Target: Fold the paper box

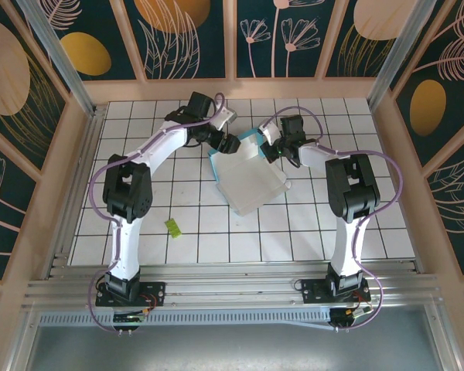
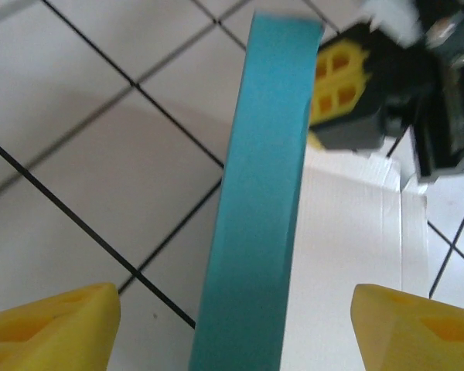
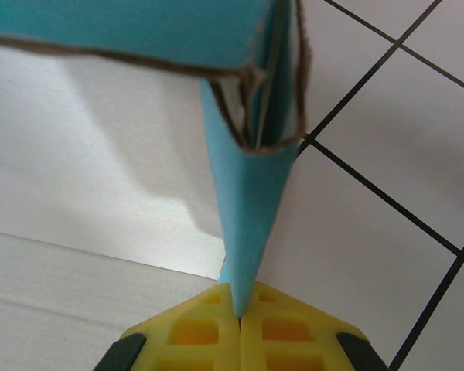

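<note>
The paper box (image 1: 251, 179) lies open on the tiled table, its white inside up, teal walls standing along its far edges. My left gripper (image 1: 230, 144) hovers at the box's far left corner, open. In the left wrist view its yellow fingertips (image 2: 58, 325) stand wide on either side of an upright teal wall (image 2: 259, 209) without touching it. My right gripper (image 1: 272, 149) is at the far right corner, shut on a teal wall. In the right wrist view that folded teal wall (image 3: 251, 193) runs down into the closed yellow pads (image 3: 209, 325).
A small yellow-green scrap (image 1: 172, 226) lies on the tiles at the near left. Wooden walls (image 1: 54, 170) ring the table, and a metal rail (image 1: 232, 282) crosses its near edge. In the left wrist view the right gripper's black and yellow finger (image 2: 348, 85) sits beyond the teal wall.
</note>
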`<action>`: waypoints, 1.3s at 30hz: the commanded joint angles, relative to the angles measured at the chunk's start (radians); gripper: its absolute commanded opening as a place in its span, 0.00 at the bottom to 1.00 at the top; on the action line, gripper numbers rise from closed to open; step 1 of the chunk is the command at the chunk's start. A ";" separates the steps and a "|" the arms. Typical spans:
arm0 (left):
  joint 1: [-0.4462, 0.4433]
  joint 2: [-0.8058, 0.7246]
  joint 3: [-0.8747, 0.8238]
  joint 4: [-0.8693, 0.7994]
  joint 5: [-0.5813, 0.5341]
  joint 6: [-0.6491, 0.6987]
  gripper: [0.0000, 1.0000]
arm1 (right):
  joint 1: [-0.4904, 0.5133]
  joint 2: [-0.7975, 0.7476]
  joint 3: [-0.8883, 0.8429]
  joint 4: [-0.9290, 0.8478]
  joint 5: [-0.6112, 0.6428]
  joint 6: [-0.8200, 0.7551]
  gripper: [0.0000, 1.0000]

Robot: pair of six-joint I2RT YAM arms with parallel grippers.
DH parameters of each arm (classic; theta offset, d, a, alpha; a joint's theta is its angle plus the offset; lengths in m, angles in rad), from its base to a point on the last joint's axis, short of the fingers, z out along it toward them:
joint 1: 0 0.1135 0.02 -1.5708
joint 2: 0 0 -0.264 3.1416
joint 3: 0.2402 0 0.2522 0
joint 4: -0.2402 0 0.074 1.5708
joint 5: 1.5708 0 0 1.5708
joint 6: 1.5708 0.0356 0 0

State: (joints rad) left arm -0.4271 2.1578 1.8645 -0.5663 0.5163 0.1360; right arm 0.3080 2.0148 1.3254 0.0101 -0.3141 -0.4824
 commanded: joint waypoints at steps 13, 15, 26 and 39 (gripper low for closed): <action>0.003 0.028 0.038 -0.086 0.099 0.019 0.46 | 0.006 -0.016 0.022 0.017 -0.035 0.016 0.14; 0.002 0.027 0.037 -0.088 0.093 0.022 0.40 | 0.005 -0.005 0.033 0.014 -0.049 0.014 0.17; 0.002 0.041 0.035 -0.095 0.105 0.031 0.37 | -0.029 0.045 0.085 0.055 -0.197 0.061 0.23; 0.002 0.046 0.041 -0.102 0.096 0.033 0.34 | -0.042 0.121 0.148 0.086 -0.264 0.050 0.20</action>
State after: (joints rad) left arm -0.4255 2.1818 1.8801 -0.6323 0.5911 0.1509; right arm 0.2733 2.1178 1.4380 0.0559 -0.5476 -0.4355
